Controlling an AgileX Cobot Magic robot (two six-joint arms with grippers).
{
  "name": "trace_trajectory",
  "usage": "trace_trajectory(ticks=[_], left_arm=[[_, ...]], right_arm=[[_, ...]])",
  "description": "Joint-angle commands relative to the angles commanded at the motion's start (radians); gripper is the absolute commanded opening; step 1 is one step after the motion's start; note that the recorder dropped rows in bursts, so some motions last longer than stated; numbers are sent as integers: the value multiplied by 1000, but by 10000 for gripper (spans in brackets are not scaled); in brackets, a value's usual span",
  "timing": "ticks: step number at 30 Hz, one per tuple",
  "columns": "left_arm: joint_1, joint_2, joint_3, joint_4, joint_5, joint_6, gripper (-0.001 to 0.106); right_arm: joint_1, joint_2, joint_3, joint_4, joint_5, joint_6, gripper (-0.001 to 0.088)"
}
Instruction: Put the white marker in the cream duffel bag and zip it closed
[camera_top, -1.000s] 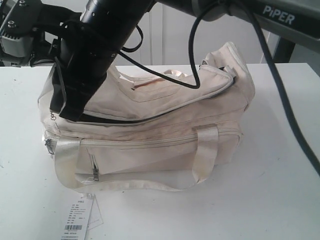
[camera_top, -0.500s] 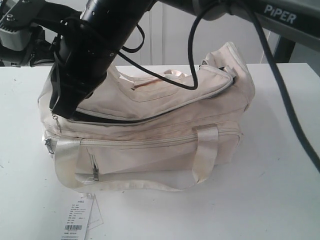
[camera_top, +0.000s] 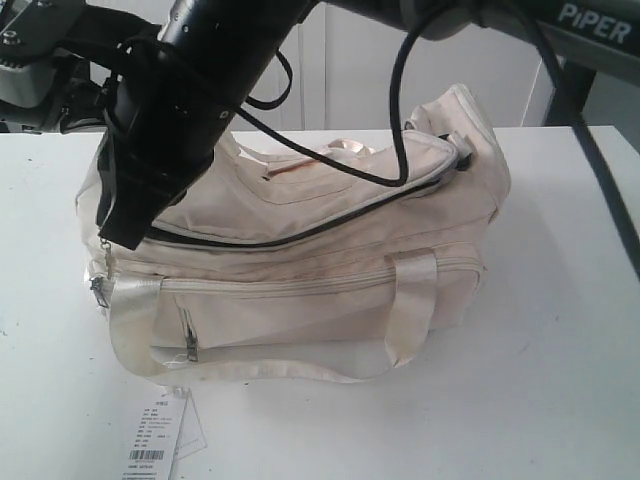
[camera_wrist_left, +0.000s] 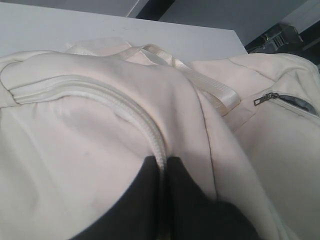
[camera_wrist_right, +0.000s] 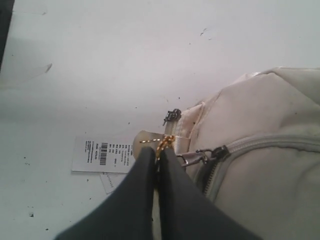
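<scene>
The cream duffel bag (camera_top: 330, 290) lies on its side on the white table (camera_top: 560, 400), its top zipper mostly drawn shut with a thin dark gap left. My right gripper (camera_top: 118, 235) reaches across to the bag's left end. In the right wrist view it (camera_wrist_right: 157, 152) is shut at the metal zipper pull (camera_wrist_right: 192, 159), with a gold cord (camera_wrist_right: 166, 142) showing at its tips. My left gripper (camera_wrist_left: 162, 162) is shut on the bag's cream zipper seam (camera_wrist_left: 145, 125); the right arm hides it in the exterior view. The white marker is out of view.
A white paper tag with a barcode (camera_top: 158, 440) lies on the table by the bag's left front corner, and shows in the right wrist view too (camera_wrist_right: 102, 155). Strap handles (camera_top: 410, 300) drape over the bag's front. Black cables (camera_top: 390, 120) hang over its top.
My right gripper has barely moved at the bag's left end. The dark gap near that end now shows farther right along the top zipper.
</scene>
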Motion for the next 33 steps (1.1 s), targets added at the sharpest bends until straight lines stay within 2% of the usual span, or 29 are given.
trace_trajectory(ticks=[5,11,23,31,33], left_arm=[[0,0,0,0,-4,0,0],[0,0,0,0,-4,-2,0],[0,0,0,0,-4,-2,0],[0,0,0,0,-27,-7,0],[0,0,0,0,-38,-7,40]], right_arm=[[0,-11,2,-4,0,23,0],[0,-41,67,-8,0,24,0],[0,-61,71,-68,0,57,0],[0,-74,124,-74,0,50,0],[0,-74,125,-74,0,50,0]])
